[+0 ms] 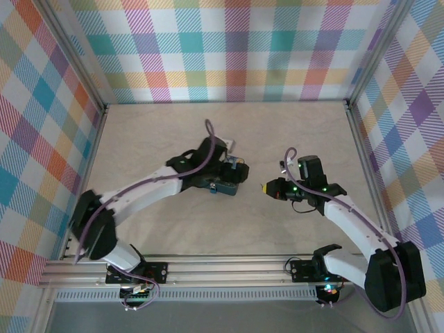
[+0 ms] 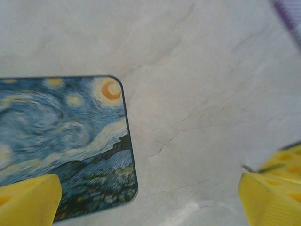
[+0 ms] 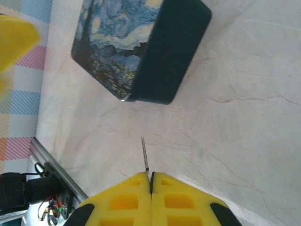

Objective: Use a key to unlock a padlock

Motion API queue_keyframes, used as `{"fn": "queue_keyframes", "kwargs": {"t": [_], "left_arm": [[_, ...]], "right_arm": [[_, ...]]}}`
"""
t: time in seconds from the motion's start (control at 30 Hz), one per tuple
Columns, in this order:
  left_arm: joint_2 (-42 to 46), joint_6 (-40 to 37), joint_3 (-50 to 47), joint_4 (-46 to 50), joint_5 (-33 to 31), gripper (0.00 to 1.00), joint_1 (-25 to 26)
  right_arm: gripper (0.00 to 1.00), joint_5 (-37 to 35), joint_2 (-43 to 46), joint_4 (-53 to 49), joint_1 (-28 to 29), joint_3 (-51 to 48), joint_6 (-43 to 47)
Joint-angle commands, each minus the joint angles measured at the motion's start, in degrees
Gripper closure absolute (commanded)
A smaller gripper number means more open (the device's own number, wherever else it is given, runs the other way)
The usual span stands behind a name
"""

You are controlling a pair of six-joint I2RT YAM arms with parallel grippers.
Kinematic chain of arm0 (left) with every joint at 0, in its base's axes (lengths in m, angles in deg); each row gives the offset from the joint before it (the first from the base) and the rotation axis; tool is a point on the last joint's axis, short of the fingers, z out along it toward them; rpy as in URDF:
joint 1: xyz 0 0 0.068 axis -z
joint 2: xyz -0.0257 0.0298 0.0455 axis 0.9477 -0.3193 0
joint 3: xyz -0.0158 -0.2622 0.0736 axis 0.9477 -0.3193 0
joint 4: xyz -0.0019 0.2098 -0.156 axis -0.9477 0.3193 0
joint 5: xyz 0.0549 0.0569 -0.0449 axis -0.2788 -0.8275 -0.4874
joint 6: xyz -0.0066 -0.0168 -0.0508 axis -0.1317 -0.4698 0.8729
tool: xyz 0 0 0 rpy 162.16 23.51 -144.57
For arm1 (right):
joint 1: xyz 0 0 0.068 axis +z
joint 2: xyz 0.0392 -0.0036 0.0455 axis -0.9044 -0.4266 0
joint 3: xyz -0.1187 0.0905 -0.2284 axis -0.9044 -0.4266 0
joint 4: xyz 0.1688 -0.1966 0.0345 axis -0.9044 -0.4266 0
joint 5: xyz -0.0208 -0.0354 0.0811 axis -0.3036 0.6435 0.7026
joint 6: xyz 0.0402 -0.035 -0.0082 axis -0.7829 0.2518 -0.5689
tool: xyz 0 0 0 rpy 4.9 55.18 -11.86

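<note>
the right gripper point(image 3: 151, 175) is clamped shut on a thin silvery key point(image 3: 145, 155), whose blade sticks straight out ahead of the yellow fingertips, seen edge-on. the blade points across bare table toward a rectangular tin with a blue-and-yellow starry-night lid and dark sides point(image 3: 141, 47). the tin lies ahead of the blade tip and apart from it, one corner turned toward the key and its long axis slanting across the key's line.

the left gripper point(image 2: 148, 183) hangs over that tin with its yellow jaws spread wide and nothing between them. one finger point(image 2: 28, 197) is over the lid's near corner and the other is over the table beside it.

i cannot pick out the tiny bluish-teal padlock with any confidence. from above, the left wrist covers much of the spot by the tin, so the lock may be hidden there or too small to tell. the bearing from key to keyhole therefore cannot be read. by my judgement the left arm is the nearer one to steady the lock, and the right arm would bring the key in leftward.

the pale marbled table point(image 1: 173, 132) looks flat and hard, so a tiny lock would probably slide unless braced. pastel plaid walls point(image 1: 236, 48) close three sides and an aluminium rail point(image 1: 222, 270) runs along the near edge. the two grippers sit near each other, leaving little room to swing.
</note>
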Motion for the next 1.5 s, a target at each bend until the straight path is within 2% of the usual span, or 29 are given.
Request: {"fn": "queue_keyframes", "kwargs": {"t": [0.0,0.1,0.27,0.37,0.47,0.67,0.8,1.03,1.47], "left_arm": [[7.6,-0.2,-5.8,-1.0,2.2,0.04,-2.6],[12.5,1.8,-13.3,-4.6,4.5,0.04,-4.9],[18.1,7.8,-27.3,-15.8,13.6,0.04,-12.2],[19.7,9.7,-32.8,-21.7,16.9,0.05,-15.4],[19.1,10.0,-35.9,-26.2,18.7,0.05,-16.5],[14.5,9.1,-38.8,-35.1,20.6,0.09,-16.5],[9.6,6.5,-39.4,-40.0,22.5,0.21,-16.6],[5.4,5.1,-39.8,-43.4,23.1,0.22,-15.6],[-2.8,4.3,-39.3,-48.3,19.4,0.32,-12.4]], "right_arm": [[1.00,4.8,-3.1,6.5,0.6,0.5,-1.2],[1.00,5.6,-6.8,10.9,2.4,1.9,-2.5],[1.00,7.0,-16.0,20.0,7.0,6.6,-5.9],[1.00,7.6,-22.3,25.8,8.9,10.1,-8.8],[1.00,6.9,-28.3,27.2,10.5,14.8,-9.4],[1.00,6.2,-38.1,28.5,11.0,21.4,-9.6],[1.00,6.1,-41.9,28.1,11.0,23.9,-9.5],[1.00,4.1,-43.3,26.0,11.1,22.8,-9.1],[1.00,3.5,-43.5,26.6,11.8,19.8,-9.4]]}}
